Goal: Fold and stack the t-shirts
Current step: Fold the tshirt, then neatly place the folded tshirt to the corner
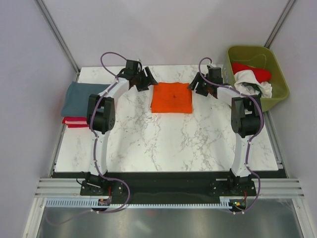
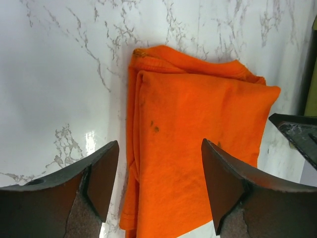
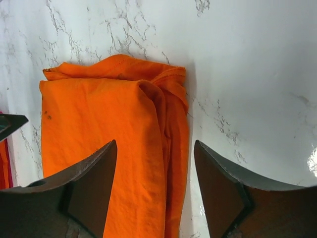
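A bright orange t-shirt (image 1: 172,97) lies folded into a flat square at the far middle of the marble table. My left gripper (image 1: 150,82) hovers at its far left corner, jaws open. In the left wrist view the orange t-shirt (image 2: 198,139) fills the space below my left gripper (image 2: 159,148), and nothing is held. My right gripper (image 1: 194,85) is open at the far right corner. Between my right gripper's (image 3: 155,146) fingers lies the bunched right edge of the orange t-shirt (image 3: 99,114). A folded grey-blue t-shirt (image 1: 81,98) rests on a folded red one (image 1: 75,121) at the left edge.
An olive-green bin (image 1: 277,74) stands on the table's far right corner, holding a red t-shirt (image 1: 252,70) and a crumpled white one with dark print (image 1: 252,85). The marble table (image 1: 163,139) stretches bare toward the arm bases. Grey walls close in on both sides.
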Robot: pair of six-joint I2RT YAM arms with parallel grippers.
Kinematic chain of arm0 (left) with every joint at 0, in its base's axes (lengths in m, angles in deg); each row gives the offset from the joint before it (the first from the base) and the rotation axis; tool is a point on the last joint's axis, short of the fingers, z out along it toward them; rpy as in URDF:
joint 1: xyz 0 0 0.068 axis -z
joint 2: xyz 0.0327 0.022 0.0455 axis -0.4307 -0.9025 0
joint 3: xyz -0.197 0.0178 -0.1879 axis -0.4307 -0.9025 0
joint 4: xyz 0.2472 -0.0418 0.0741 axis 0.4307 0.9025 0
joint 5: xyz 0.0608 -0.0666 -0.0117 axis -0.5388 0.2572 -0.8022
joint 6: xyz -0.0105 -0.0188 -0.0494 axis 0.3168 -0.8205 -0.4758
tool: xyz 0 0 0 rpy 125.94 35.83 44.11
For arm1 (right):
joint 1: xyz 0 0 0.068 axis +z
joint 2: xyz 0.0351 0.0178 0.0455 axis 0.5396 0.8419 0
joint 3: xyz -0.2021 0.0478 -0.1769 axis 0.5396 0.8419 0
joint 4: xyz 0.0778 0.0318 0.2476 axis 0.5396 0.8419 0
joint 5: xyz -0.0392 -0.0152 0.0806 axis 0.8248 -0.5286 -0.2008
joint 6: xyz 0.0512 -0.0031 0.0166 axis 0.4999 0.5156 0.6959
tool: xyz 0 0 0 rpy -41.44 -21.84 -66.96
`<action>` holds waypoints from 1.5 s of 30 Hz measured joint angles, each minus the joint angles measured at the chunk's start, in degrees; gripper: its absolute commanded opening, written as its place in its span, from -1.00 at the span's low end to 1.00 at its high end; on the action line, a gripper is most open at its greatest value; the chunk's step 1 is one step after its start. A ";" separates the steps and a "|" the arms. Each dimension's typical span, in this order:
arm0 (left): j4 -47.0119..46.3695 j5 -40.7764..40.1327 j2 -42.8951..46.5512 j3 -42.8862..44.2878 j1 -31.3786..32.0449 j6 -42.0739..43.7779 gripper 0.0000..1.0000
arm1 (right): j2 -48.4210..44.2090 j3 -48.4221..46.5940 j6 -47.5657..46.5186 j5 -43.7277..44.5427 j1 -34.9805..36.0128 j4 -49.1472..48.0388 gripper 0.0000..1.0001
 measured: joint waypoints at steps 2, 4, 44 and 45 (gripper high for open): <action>0.00 -0.02 0.00 -0.96 0.00 0.24 0.48 | 0.28 -0.44 -0.37 -0.02 0.11 -0.39 0.42; -0.33 -0.02 -0.02 -1.53 0.00 0.52 0.48 | 1.44 -1.75 -0.55 0.00 0.35 -0.83 0.41; -8.09 -2.08 -13.20 8.68 1.42 -4.87 -0.96 | 14.64 -14.75 1.84 -2.21 0.76 -1.20 -1.00; -8.28 -2.27 -13.20 8.68 1.55 -4.90 -0.95 | 14.64 -14.75 1.92 -2.23 0.81 -1.20 -1.00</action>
